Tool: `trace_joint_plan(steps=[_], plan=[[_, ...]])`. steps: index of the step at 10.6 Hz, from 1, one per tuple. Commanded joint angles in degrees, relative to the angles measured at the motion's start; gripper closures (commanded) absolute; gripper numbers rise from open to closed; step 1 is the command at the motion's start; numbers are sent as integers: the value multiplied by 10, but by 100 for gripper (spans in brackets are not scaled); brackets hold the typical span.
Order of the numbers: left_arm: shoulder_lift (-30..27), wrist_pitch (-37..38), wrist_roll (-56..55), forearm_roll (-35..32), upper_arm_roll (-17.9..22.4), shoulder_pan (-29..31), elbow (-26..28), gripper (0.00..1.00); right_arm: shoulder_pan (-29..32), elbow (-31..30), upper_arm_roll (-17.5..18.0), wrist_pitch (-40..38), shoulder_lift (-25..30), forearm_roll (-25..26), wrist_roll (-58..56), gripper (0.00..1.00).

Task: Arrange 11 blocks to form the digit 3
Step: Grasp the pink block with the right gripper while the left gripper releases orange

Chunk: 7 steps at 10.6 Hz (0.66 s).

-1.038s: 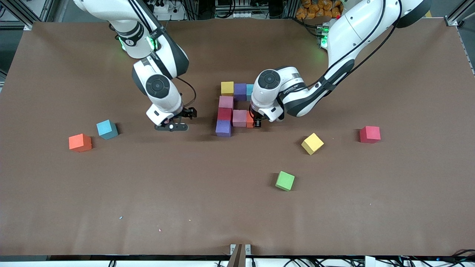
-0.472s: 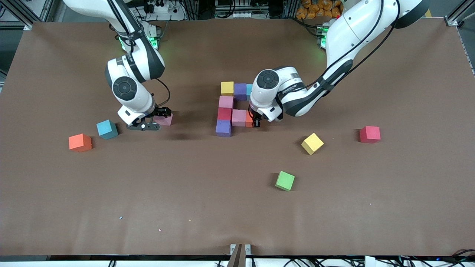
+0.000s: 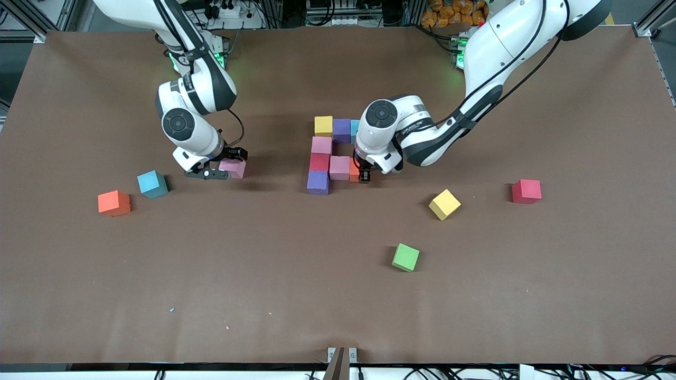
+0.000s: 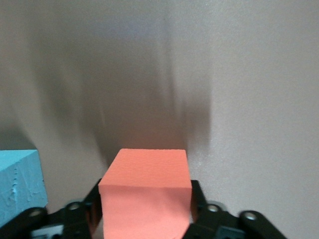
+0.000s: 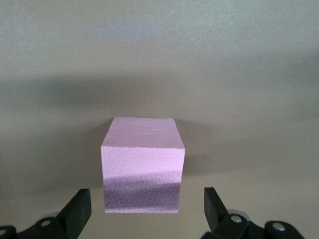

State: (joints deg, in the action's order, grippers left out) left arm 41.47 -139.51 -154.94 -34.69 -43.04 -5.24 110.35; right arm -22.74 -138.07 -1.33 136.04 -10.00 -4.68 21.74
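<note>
The partial digit 3 stands mid-table: yellow (image 3: 323, 125), purple (image 3: 341, 130) and blue (image 3: 355, 129) blocks in a row, then pink (image 3: 321, 145), red (image 3: 319, 162) and purple (image 3: 318, 182) in a column, with a pink block (image 3: 340, 167) beside the red. My left gripper (image 3: 360, 173) (image 4: 145, 209) is opening around an orange block (image 3: 355, 170) (image 4: 147, 174) that touches that pink one. My right gripper (image 3: 224, 164) (image 5: 147, 199) is open, straddling a loose pink block (image 3: 233, 169) (image 5: 143, 159) on the table.
Loose blocks lie around: blue (image 3: 152, 184) and orange (image 3: 113, 203) toward the right arm's end; yellow (image 3: 444, 204) and red (image 3: 526, 191) toward the left arm's end; green (image 3: 405, 257) nearest the front camera. The figure's blue block (image 4: 17, 184) shows beside my left gripper.
My right arm swung toward its own end of the table, uncovering the loose pink block, then edged back round it. The left arm has held still at the orange block.
</note>
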Motion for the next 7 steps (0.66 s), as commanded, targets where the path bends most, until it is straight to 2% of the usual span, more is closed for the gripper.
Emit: trace_joint_plan(steps=[1,4,5,7], plan=[[-3,23,-4,4,6,-14,-13,0,-1,-12,-3,34,0,-21,-22,0],[-10,56,-3,2,2,-14,-30,0,4,-12,-4,62,-20,-22,-42,0],[-17,77,-3,4,0,-16,-36,0,3,-12,-3,62,-23,-22,-42,6],[-38,98,-2,8,-16,-13,-38,0,3,-12,-3,66,-24,-22,-42,27]])
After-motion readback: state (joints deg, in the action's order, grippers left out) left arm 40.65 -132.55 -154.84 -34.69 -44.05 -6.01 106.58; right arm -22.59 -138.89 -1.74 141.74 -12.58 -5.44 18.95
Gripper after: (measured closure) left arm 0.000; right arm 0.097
